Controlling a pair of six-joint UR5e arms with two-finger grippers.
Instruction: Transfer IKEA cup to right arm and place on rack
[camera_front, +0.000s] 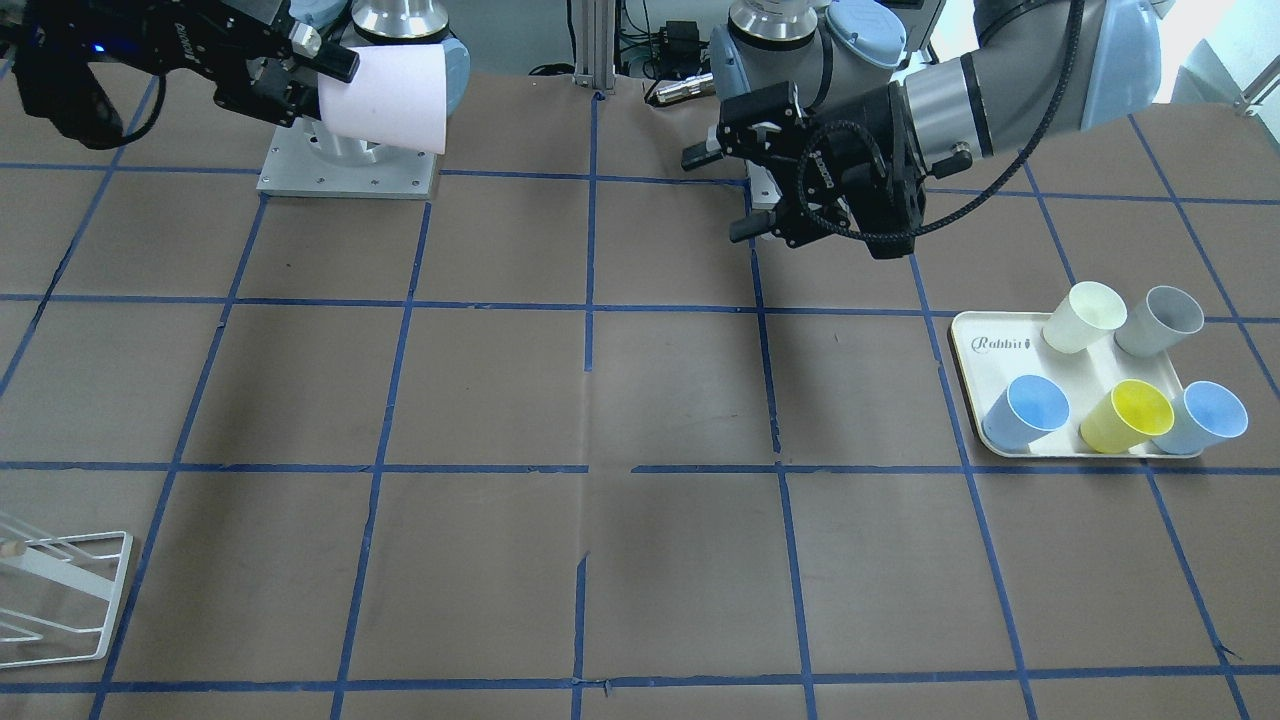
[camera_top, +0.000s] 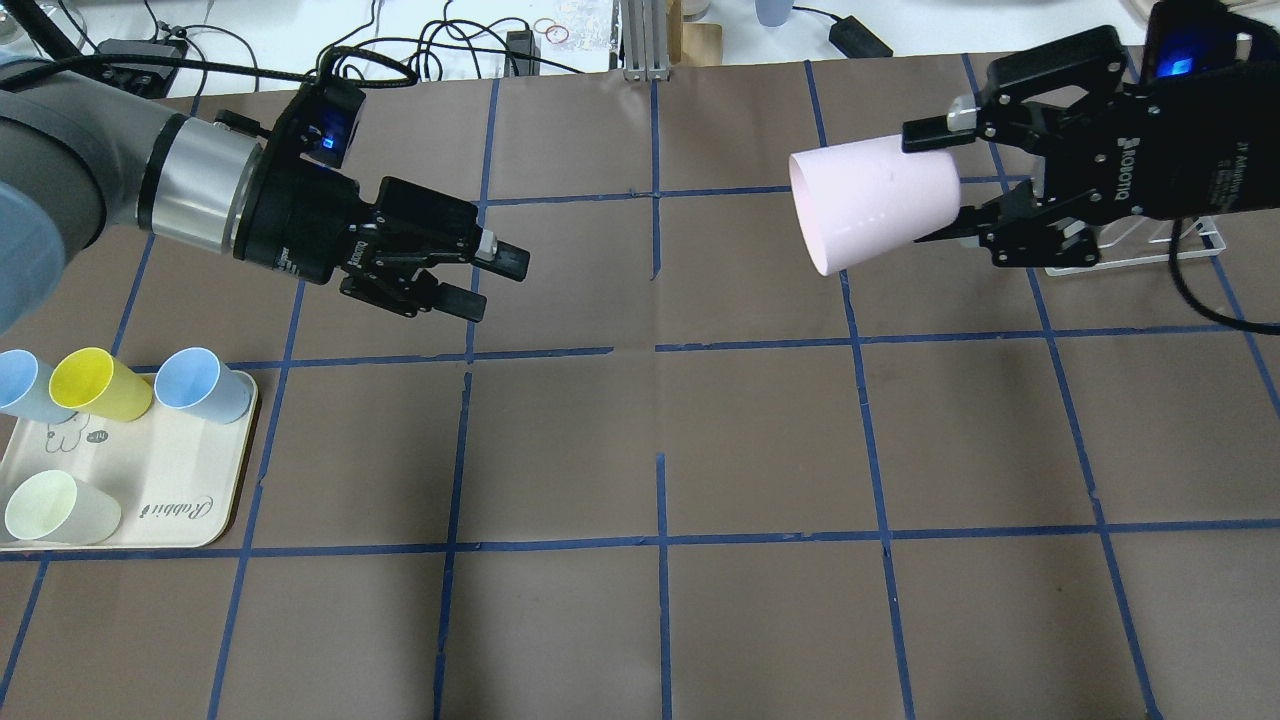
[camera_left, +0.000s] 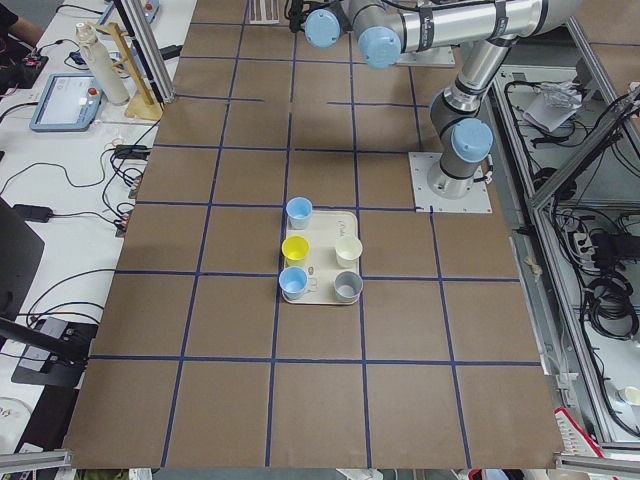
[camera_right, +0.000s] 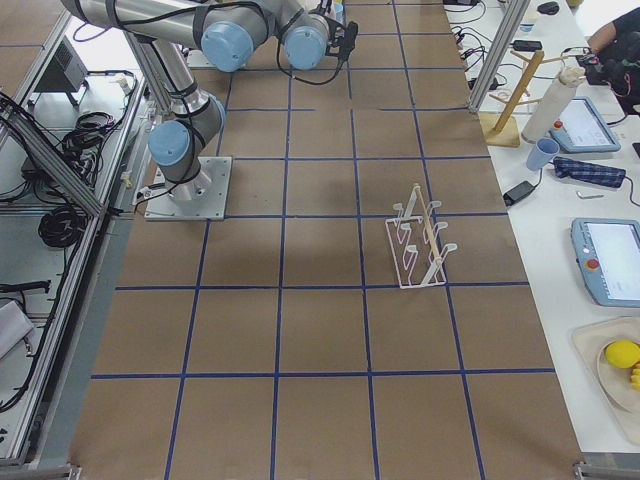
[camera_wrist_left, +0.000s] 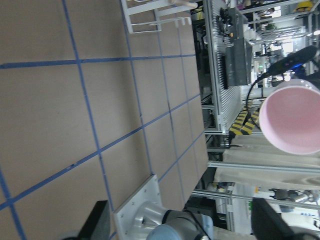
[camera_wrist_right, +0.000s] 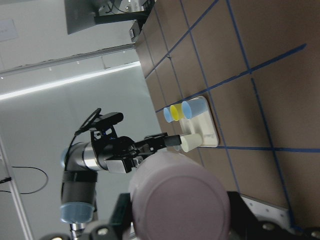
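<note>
- The counter (camera_top: 660, 450), brown with blue tape lines, carries the rack and a tray.
- My right arm (camera_right: 176, 142) is up near its base. I judge the hand-over done and the carry to the rack the step in hand.
- The rack (camera_right: 430, 235) stands further out on my right side. Next I'd swing forward, lower, and tip the cup mouth-down over a rod.
- The tray (camera_top: 180, 500) on my left holds five other cups, well apart from that path.
- The pink cup (camera_top: 875, 205) hangs sideways in the air, mouth toward my left arm.
- My right fingers (camera_top: 930, 133) clamp its base end. My left fingers (camera_top: 508, 260) are spread, empty, well apart from it.
</note>
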